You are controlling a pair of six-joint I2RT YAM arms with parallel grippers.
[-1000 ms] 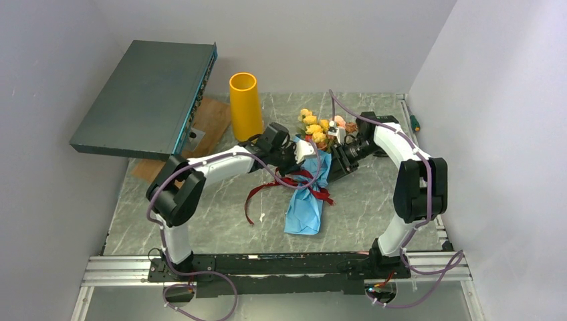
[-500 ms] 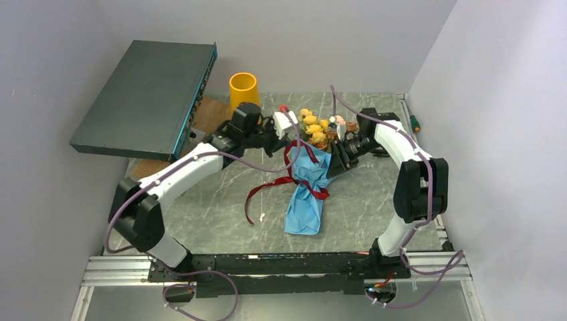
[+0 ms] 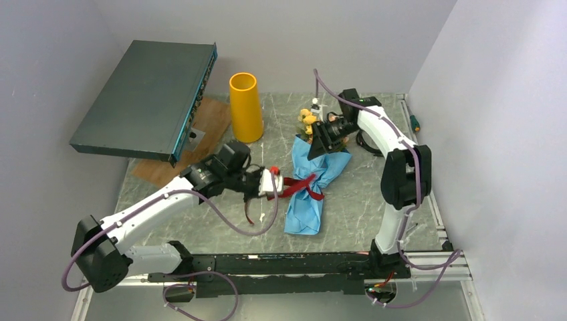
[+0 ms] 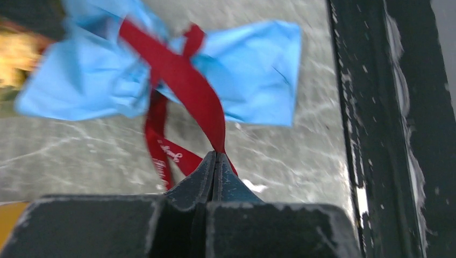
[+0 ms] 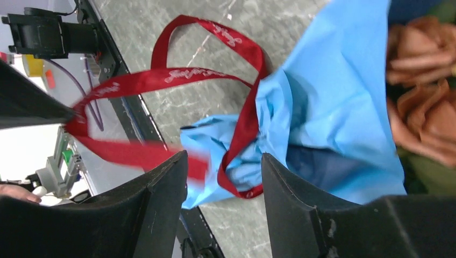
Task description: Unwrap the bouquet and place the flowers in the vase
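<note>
We logged the left gripper (image 4: 215, 161) clamped fully closed on the dark red ribbon (image 4: 185, 86). It caught the band only at the very fingertips, and the band ran slack to the waist of the bouquet of small artificial roses in crinkled blue paper (image 3: 309, 184). The bouquet lay near the middle of the grey marbled table (image 3: 368, 207), with the left gripper at 9 o'clock of its waist. The right gripper (image 5: 223, 166) hovered at the 12 o'clock end beside the yellow and peach flowers (image 3: 308, 120), jaws parted, with nothing between them as far as its wrist view showed. The ribbon wrapped the paper waist with one loop standing loose; we could not tell whether the knot had let go. Our main worry was that, with nothing pinning the bouquet, a further pull toward 9 o'clock would drag the whole bundle across the table instead of freeing the tie. If the knot held, the same pull could cinch it tighter. The fingertip hold looked thin, so the slick band might slip out. The tall orange-yellow cylinder vase (image 3: 245, 107) stood at 11 o'clock of the bouquet, near the left arm's reach, and a wide sweep could tip it.
</note>
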